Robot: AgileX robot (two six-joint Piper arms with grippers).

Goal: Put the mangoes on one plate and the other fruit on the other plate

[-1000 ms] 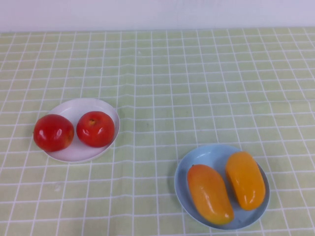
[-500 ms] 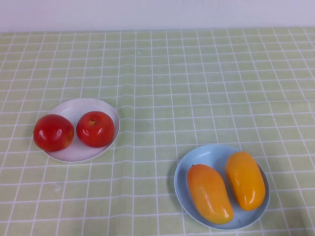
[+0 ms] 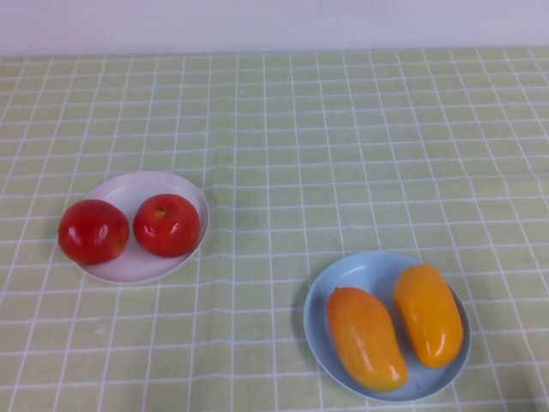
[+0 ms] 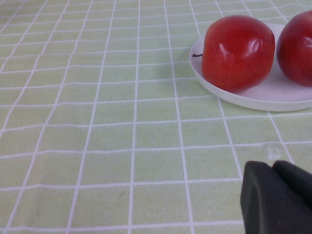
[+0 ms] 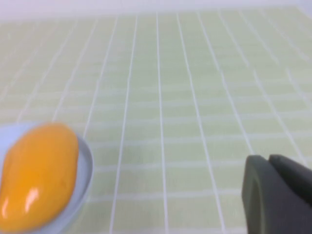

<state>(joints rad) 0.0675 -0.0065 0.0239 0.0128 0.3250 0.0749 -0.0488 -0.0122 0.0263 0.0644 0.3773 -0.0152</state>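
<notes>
Very little of the robot shows. In the left wrist view, the left hand appears as a matte black block with rounded corners, split by a narrow seam into two close-set parts. In the right wrist view, the right hand is a similar dark grey-black block, soft-edged, with the same thin seam. No cables, screws or markings are visible on either.

Across the high views, no object changes position. The two mangoes lie in the same pose on the light blue plate; the two red fruits sit unchanged on the white plate. No arm enters or leaves the high view. Earlier wrist views are not available, so although the right gripper has moved, its direction cannot be determined, nor can any movement of the left gripper.
</notes>
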